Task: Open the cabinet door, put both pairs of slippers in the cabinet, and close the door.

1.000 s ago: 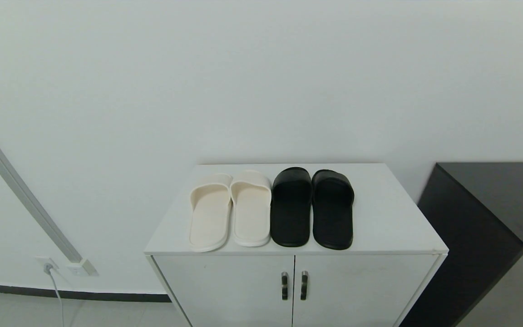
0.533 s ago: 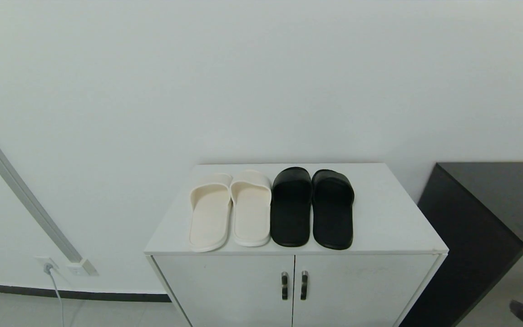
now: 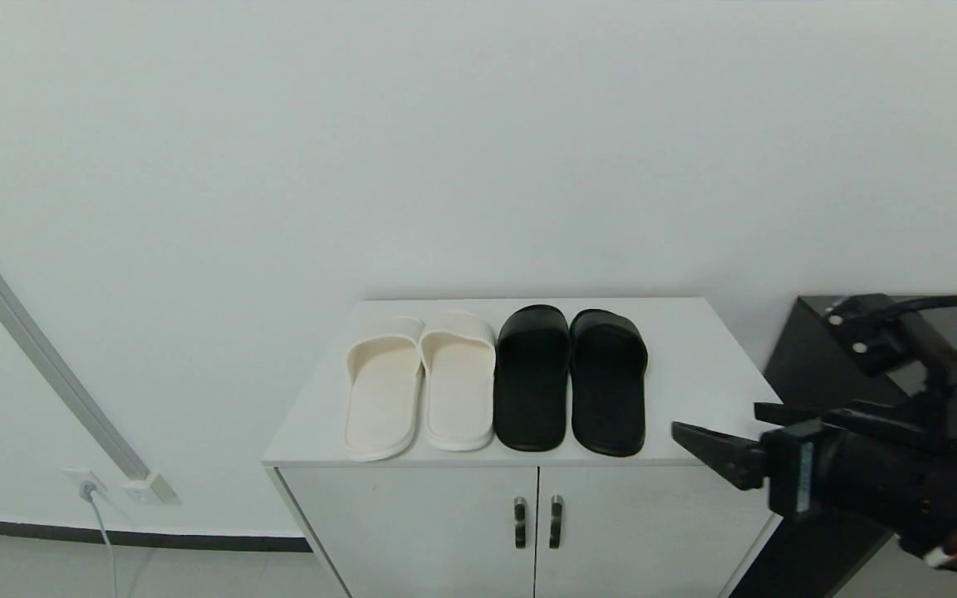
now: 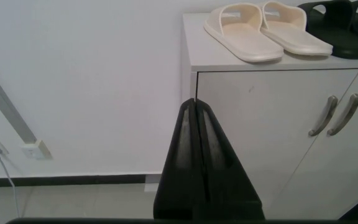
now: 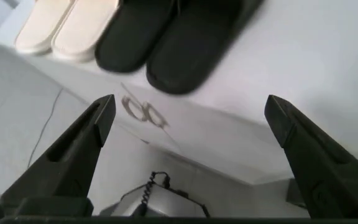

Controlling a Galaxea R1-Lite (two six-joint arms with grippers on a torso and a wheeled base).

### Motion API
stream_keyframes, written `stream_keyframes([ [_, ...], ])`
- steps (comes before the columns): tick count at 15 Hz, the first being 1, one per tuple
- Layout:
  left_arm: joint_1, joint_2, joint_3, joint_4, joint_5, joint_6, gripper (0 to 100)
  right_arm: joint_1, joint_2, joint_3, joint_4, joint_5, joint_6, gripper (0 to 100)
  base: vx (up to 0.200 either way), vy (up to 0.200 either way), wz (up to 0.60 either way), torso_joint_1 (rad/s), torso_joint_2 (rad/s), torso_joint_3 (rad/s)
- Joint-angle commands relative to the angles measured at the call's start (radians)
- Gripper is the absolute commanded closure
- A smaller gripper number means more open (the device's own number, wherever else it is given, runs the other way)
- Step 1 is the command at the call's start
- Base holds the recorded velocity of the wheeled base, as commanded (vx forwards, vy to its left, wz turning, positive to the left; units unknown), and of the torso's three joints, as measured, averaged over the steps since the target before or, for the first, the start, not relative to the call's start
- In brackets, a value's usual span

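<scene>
A white cabinet (image 3: 694, 365) stands against the wall with both doors shut and two metal handles (image 3: 537, 522) at the centre seam. On its top lie a cream pair of slippers (image 3: 419, 386) and, right beside it, a black pair (image 3: 570, 380). My right gripper (image 3: 718, 418) hovers at the cabinet's front right corner, open and holding nothing. The right wrist view looks between the spread fingers (image 5: 73, 155) down on the black slippers (image 5: 166, 37), the cream slippers (image 5: 61, 25) and the handles (image 5: 143, 112). My left gripper (image 4: 196, 109) is shut and empty, low and left of the cabinet's left door (image 4: 260, 124).
Dark furniture (image 3: 798, 365) stands close to the cabinet's right side. A grey conduit (image 3: 30, 349) runs slanting down the wall on the left to a socket with a cable (image 3: 84, 482). Open floor lies left of the cabinet.
My right arm has come up into the head view from the lower right to the cabinet's front right corner. The slippers and doors have not moved.
</scene>
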Motion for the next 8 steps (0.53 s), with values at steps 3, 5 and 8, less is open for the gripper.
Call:
stream_keyframes([
  [3,0.001,0.001,0.000,0.000,0.001,0.000,100,0.100,0.365,-0.271,-0.008,-0.213,0.050,0,0.000,0.000,0.00,0.000,0.00,0.000],
  [5,0.000,0.001,0.000,0.000,0.001,-0.002,100,0.100,0.481,-0.400,-0.005,-0.308,0.101,0,0.000,0.000,0.00,0.000,0.00,0.000],
  [8,0.001,0.001,0.000,0.000,0.001,-0.002,100,0.091,0.632,-0.548,-0.007,-0.426,0.102,0,0.000,0.000,0.00,0.000,0.00,0.000],
])
